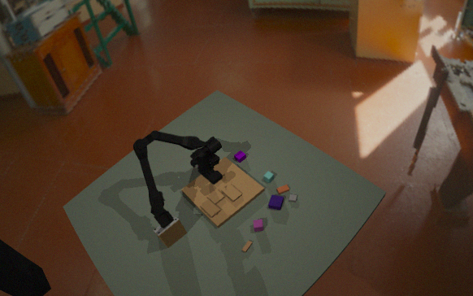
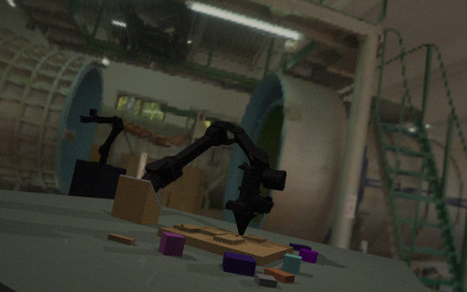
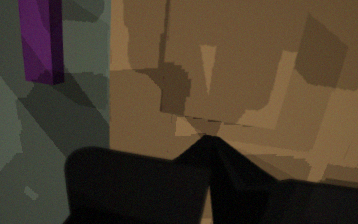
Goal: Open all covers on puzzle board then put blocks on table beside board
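Observation:
The wooden puzzle board (image 1: 252, 189) (image 2: 277, 249) lies on the table with flat wooden covers on it, one cover (image 1: 232, 192) (image 2: 229, 238) near its middle and another cover (image 1: 210, 208) nearer the arm's base. My gripper (image 1: 215, 179) (image 2: 241, 233) (image 3: 210, 143) is shut and empty, pointing down with its tips low over the board, close by the edge of a cover (image 3: 225, 30) in the wrist view. Off the board lie a purple block (image 1: 240, 156) (image 2: 308, 256) (image 3: 42, 40), a teal block (image 1: 268, 176) (image 2: 292, 263), an indigo block (image 1: 275, 202) (image 2: 239, 264) and a magenta block (image 1: 258, 225) (image 2: 172, 244). The arm hides part of the board.
An orange piece (image 1: 283, 189) (image 2: 279, 275), a grey piece (image 1: 292, 198) (image 2: 265, 280) and a tan piece (image 1: 247, 246) (image 2: 121, 239) also lie on the table. A dark flat piece (image 2: 300, 246) shows behind the purple block. The arm's base block (image 1: 172, 233) (image 2: 136, 200) stands beside the board.

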Motion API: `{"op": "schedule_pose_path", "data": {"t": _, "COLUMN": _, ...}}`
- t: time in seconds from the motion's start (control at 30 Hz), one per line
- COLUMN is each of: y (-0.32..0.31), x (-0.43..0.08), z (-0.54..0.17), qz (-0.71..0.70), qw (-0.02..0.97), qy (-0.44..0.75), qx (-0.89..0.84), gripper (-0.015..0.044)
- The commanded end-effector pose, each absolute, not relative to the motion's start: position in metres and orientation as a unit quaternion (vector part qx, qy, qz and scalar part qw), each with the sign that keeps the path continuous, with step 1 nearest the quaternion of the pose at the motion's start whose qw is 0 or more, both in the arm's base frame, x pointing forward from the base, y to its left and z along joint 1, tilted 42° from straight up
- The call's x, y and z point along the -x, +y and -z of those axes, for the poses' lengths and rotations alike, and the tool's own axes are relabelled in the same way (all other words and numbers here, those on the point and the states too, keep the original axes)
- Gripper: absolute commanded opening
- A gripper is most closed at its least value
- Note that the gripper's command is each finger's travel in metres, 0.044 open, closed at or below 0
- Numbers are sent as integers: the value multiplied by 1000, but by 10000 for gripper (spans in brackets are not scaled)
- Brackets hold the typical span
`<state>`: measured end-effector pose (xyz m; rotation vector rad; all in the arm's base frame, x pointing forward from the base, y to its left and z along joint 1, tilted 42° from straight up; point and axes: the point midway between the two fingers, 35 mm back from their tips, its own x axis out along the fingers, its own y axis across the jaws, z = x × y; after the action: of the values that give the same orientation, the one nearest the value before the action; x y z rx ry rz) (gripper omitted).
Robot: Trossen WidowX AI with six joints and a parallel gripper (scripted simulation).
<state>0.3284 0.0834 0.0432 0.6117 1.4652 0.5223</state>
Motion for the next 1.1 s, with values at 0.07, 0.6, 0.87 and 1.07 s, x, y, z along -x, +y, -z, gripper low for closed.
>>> {"op": "schedule_pose_path", "data": {"t": 0.07, "y": 85, "x": -330, "z": -42, "qz": -233, "qw": 669, "qy": 650, "qx": -275, "gripper": 0}}
{"op": "schedule_pose_path", "data": {"t": 0.6, "y": 85, "x": -346, "z": -44, "qz": -233, "qw": 669, "qy": 650, "qx": -275, "gripper": 0}}
{"op": "schedule_pose_path", "data": {"t": 0.87, "y": 84, "x": -354, "z": -44, "qz": -233, "qw": 669, "qy": 650, "qx": -275, "gripper": 0}}
{"op": "schedule_pose_path", "data": {"t": 1.07, "y": 84, "x": -360, "z": -45, "qz": -233, "qw": 669, "qy": 650, "qx": -275, "gripper": 0}}
